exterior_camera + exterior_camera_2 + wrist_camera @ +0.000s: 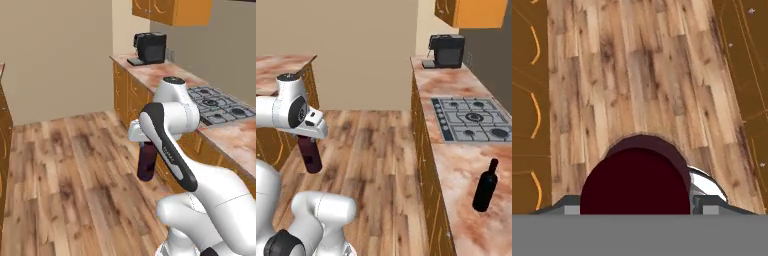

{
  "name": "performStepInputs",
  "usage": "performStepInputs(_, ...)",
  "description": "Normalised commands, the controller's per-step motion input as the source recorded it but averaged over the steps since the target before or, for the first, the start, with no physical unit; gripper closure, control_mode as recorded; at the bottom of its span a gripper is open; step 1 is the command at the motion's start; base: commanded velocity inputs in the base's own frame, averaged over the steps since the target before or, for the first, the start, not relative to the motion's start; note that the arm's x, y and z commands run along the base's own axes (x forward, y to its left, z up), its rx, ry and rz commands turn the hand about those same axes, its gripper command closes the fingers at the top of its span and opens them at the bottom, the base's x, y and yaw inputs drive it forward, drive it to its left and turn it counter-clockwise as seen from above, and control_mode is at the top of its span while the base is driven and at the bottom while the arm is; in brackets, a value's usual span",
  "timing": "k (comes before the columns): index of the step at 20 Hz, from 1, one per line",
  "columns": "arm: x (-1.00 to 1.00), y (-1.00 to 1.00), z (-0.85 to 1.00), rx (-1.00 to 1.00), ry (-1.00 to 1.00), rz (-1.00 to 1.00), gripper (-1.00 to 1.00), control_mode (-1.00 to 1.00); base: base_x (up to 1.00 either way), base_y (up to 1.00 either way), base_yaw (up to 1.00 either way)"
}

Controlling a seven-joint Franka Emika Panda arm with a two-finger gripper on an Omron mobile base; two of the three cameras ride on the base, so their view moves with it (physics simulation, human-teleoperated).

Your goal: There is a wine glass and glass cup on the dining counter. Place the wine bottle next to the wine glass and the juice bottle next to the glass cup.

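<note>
Hand view looks straight down on the juice bottle [635, 180], clamped at its top between the gripper [635, 202] fingers and hanging upright over the wood floor [637, 75], presumably in transit to the dining counter. The arm [167, 142] folds tightly, hand pointing down. The wine bottle [486, 186] waits on the stove counter [456, 165] at 4 o'clock in the right base view.

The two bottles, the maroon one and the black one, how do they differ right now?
The juice bottle is dark maroon, stubby and wide; the wine bottle is black and slim with a long narrow neck. The juice bottle hangs in the gripper above the wooden floor, while the wine bottle stands on the counter near the stove, with nothing touching it. Both are upright and dark.
</note>
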Motion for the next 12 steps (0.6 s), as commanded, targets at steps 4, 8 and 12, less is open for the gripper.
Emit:
performStepInputs(4, 0.0, 0.0, 0.0, 0.0, 0.0, 0.0, 1.0, 1.0, -0.14, 0.01, 1.0)
performStepInputs(8, 0.0, 0.0, 0.0, 0.0, 0.0, 0.0, 1.0, 1.0, -0.16, 0.0, 0.99)
performStepInputs(12, 0.0, 0.0, 0.0, 0.0, 0.0, 0.0, 1.0, 1.0, -0.15, 0.01, 0.93)
